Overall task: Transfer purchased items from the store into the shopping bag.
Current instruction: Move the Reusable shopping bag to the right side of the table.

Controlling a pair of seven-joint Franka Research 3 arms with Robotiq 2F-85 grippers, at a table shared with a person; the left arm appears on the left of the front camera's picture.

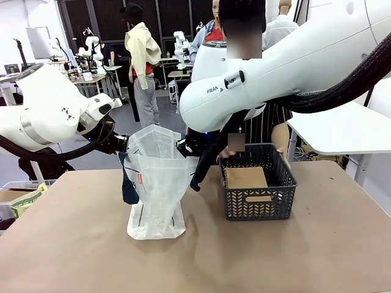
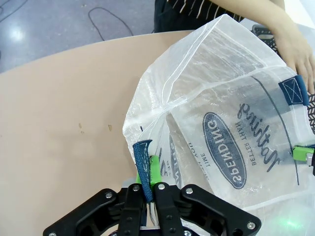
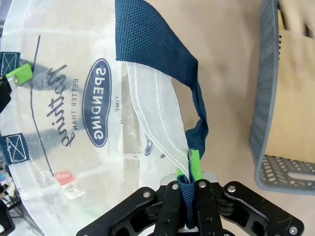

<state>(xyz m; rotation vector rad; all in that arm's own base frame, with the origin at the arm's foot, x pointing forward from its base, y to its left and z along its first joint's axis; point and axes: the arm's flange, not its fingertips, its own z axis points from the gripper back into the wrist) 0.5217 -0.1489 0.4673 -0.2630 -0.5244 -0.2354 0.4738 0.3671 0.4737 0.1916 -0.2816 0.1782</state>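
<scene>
Holding the shopping bag [image 1: 156, 189] upright on the surface [image 1: 73, 244], just beside the store [image 1: 259, 204]. Pinching one navy handle [image 2: 143, 157] with the left end effector [image 2: 147, 171], the opposite handle [image 3: 157, 44] with the right end effector [image 3: 189, 174], both pressed tight on the webbing. Pulled apart, probably to keep the mouth wide and steady for dropping goods in. Reaching into the store: a person's hand [image 2: 299, 56], over a brown board [image 1: 246, 177].

We see whitish translucent shopping bag [image 1: 156, 183] upright, mouth open, navy handles [image 3: 152, 44], centre-left; dk grey lattice basket [image 1: 239, 209] just right of it, tan flat sheet [image 1: 246, 177] inside.
</scene>
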